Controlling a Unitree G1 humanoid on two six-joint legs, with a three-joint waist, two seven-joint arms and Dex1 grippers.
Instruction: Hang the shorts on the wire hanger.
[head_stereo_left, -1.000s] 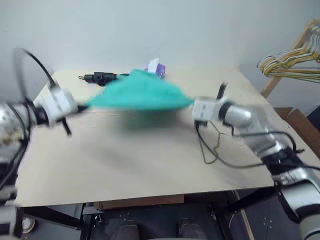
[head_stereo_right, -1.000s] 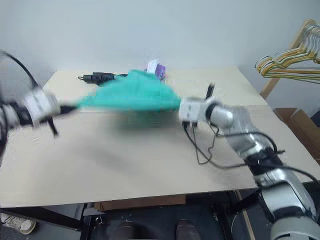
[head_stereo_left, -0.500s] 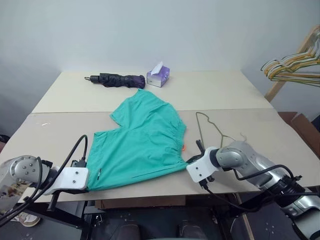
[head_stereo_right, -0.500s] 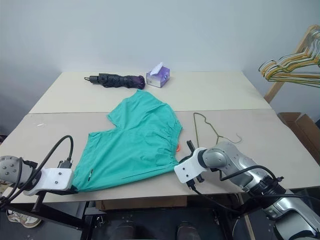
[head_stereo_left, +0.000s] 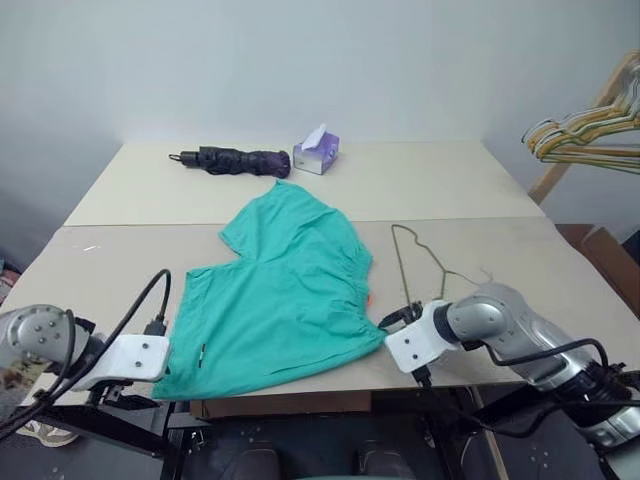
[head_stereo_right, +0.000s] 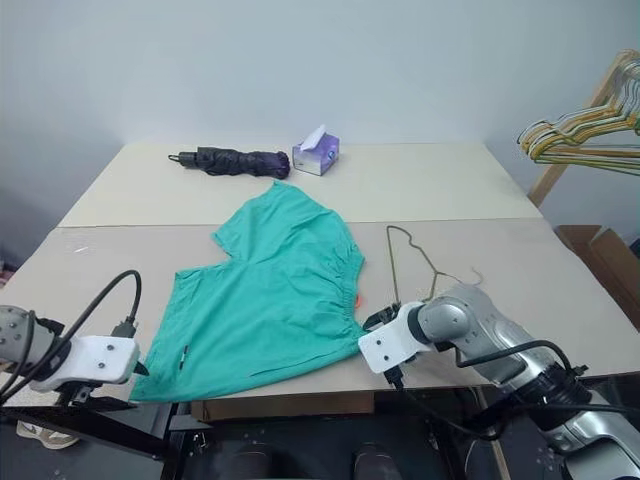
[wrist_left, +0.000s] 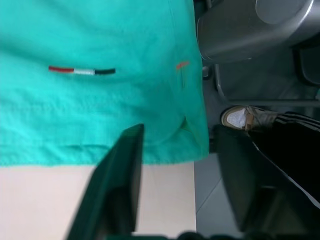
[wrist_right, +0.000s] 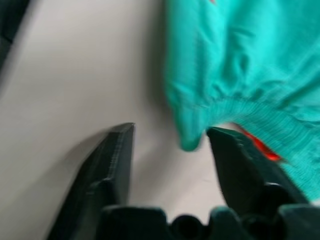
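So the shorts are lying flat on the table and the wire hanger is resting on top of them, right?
Not quite. The shorts do lie flat on the table, but the wire hanger rests on the bare tabletop beside them, as the left eye view shows.

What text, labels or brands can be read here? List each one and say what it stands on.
No readable text anywhere.
The tissue box: purple pattern, any print too small to read.
The shorts: an orange tag and a red, white and black stripe mark, no letters legible on either.
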